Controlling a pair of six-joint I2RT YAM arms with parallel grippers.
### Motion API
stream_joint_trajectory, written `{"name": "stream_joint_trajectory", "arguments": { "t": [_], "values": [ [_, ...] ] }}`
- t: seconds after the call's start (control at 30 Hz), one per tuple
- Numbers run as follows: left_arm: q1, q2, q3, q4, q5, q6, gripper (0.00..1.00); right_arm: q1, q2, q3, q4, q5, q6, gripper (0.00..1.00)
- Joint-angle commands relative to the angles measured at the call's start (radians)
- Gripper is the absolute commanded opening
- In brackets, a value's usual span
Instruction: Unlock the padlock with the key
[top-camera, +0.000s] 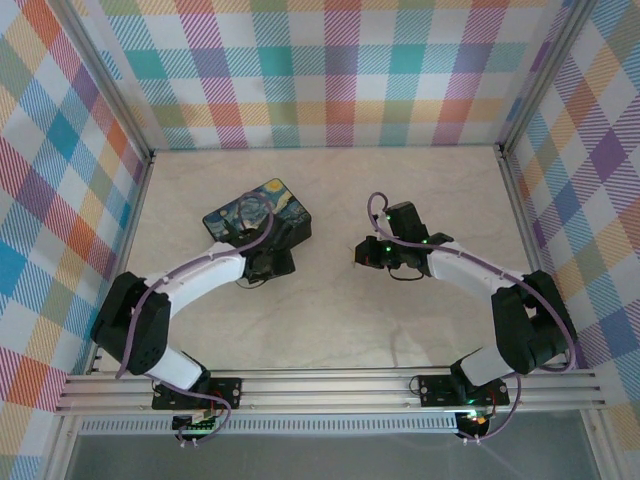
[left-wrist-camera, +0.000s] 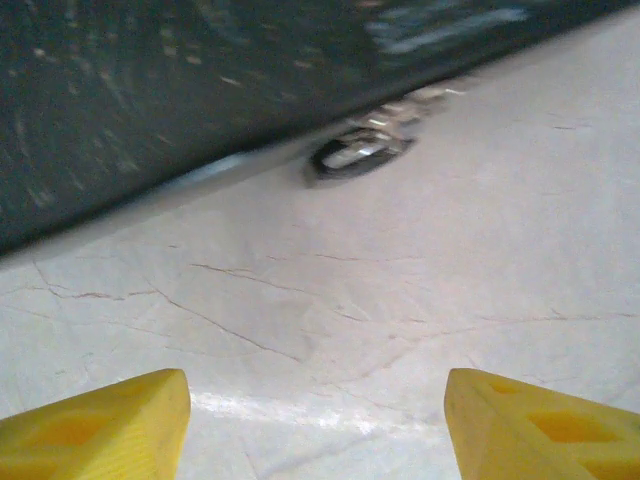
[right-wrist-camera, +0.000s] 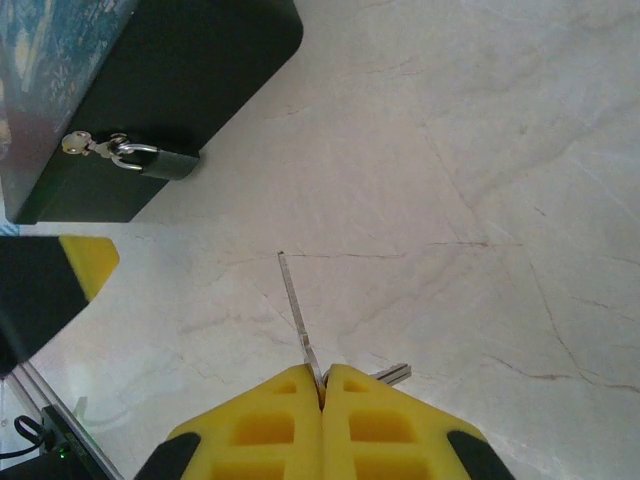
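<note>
Right wrist view: the right gripper (right-wrist-camera: 322, 385) is pressing its yellow fingers together on the key (right-wrist-camera: 300, 320). It is pinching the key so that the thin blade is sticking out ahead of the tips, while the head is peeking out to one side. The blade is hanging well above the table (right-wrist-camera: 480, 200), a pale, marble-like surface with fine dark veins running across it.

Further out, the padlock (right-wrist-camera: 165, 162) is hanging from a small silvery clasp (right-wrist-camera: 85, 145) on the dark side wall of the box (right-wrist-camera: 200, 70). It is a tiny blackish body with a thin shiny loop, lying sideways low against the wall, well apart from the key tip.

In the left wrist view, the left gripper (left-wrist-camera: 320, 430) is holding its two yellow fingers wide apart, gripping nothing and hovering low over the table. Ahead of it a blurred dark shape with silvery glints, probably the padlock (left-wrist-camera: 355, 155), is sitting at the foot of the box.

From the top external view, the left gripper (top-camera: 265, 262) is reaching to the near side of the box (top-camera: 255, 215), whose lid is showing a blue-and-yellow painting. The right gripper (top-camera: 368, 252) is pointing toward it from the right. Pastel checked walls (top-camera: 340, 70) are closing in the table on three sides, and a metal rail (top-camera: 330, 385) is carrying both arm bases.
</note>
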Motion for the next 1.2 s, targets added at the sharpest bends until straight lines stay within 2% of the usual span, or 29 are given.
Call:
{"name": "stream_joint_trajectory", "arguments": {
  "t": [0.0,0.2,0.4,0.5,0.67,0.83,1.0,1.17],
  "values": [
    [-0.042,0.008,0.013,0.026,-0.187,-0.09,0.67,0.006,0.0,0.015,0.015,-0.013,-0.005,0.0],
    [-0.104,0.118,0.053,0.042,-0.356,-0.213,0.67,-0.01,-0.06,0.01,-0.01,0.025,-0.001,0.0],
    [-0.129,0.232,0.091,0.105,-0.409,-0.279,0.67,-0.011,-0.06,0.018,-0.012,0.003,-0.013,0.0],
    [-0.146,0.263,0.099,0.109,-0.479,-0.312,0.66,-0.011,-0.058,0.006,0.013,-0.018,-0.004,0.0],
    [-0.153,0.33,0.136,0.073,-0.547,-0.341,0.61,-0.011,-0.058,-0.008,0.037,-0.045,-0.004,0.0],
    [-0.153,0.386,0.137,0.11,-0.577,-0.343,0.57,-0.011,-0.069,-0.026,0.044,-0.051,-0.014,0.0],
    [-0.153,0.434,0.161,0.123,-0.624,-0.332,0.47,-0.011,-0.077,-0.048,0.054,-0.062,-0.015,0.0],
    [-0.153,0.432,0.159,0.118,-0.658,-0.302,0.28,-0.009,-0.078,-0.067,0.055,-0.12,-0.031,0.0]
  ]
}}
